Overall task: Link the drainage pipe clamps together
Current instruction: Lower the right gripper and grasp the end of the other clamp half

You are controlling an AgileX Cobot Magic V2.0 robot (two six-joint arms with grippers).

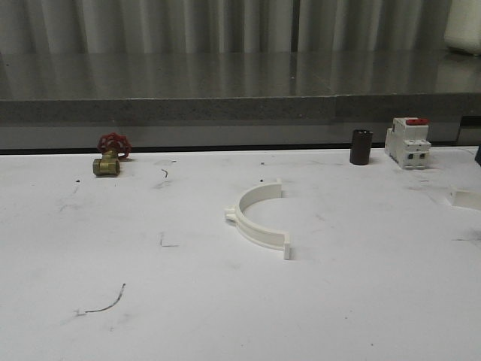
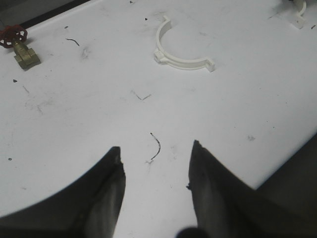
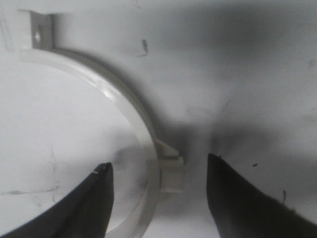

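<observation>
Front view: one clamp lay flat near the middle of the white table, its open side facing right and away from the camera, nub on the left of the arc. At the far edge stood a brass valve with a red handwheel on the left, and on the right a dark cylinder just beside a white breaker with a red top. A pale object sat at the right edge, cut off by the frame; what it was could not be told. No writing on the breaker could be read.

Left wrist view: the left gripper hung above bare, scuffed tabletop, jaws apart with nothing between them. The same clamp lay well ahead of it, and the valve off to one side. A white piece with a tab showed at the far corner, too cut off to identify.

Right wrist view: the right gripper sat low over a second clamp, seen close and blurred. Its jaws stood wide, one to each side of the band at the nub, neither visibly touching it. An end tab with a hole was plain here. No markings were legible.
</observation>
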